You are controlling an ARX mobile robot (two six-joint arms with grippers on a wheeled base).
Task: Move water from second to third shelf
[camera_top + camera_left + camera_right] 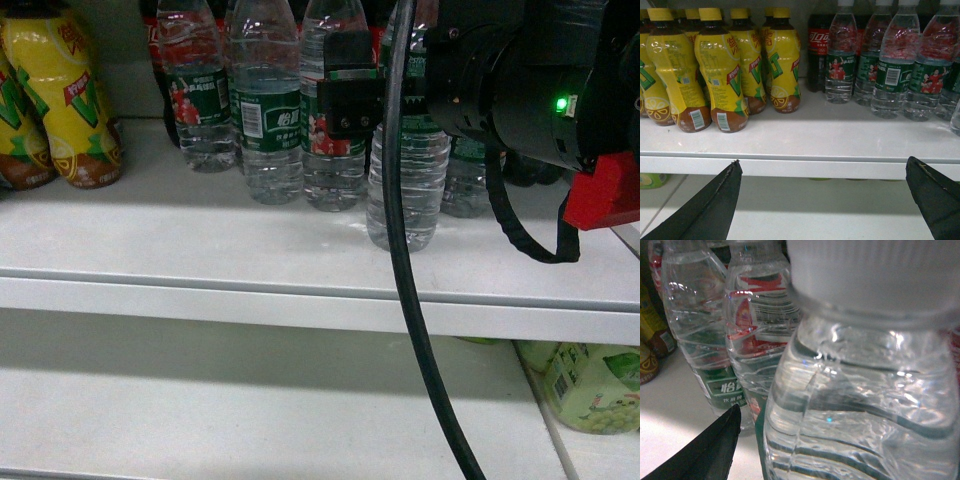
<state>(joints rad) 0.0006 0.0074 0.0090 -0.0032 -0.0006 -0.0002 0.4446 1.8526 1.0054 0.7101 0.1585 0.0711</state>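
Left of our reach stand yellow tea bottles [60, 95] with bare shelf [200, 240] before them to the front lip. Our left gripper [822, 200] hovers spread below that lip. Right gripper [345, 100] is at the water bottle [405, 190], which stands upright, long axis vertical, near the shelf's front edge; we cannot tell its finger state.

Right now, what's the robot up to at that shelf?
The right gripper is closed in on the front clear ribbed plastic water bottle with the dark green label, which stands on the white shelf. Whether its jaws are clamped cannot be told. The left gripper hangs open before the shelf edge, holding nothing. Yellow-labelled drink bottles stand to the left.
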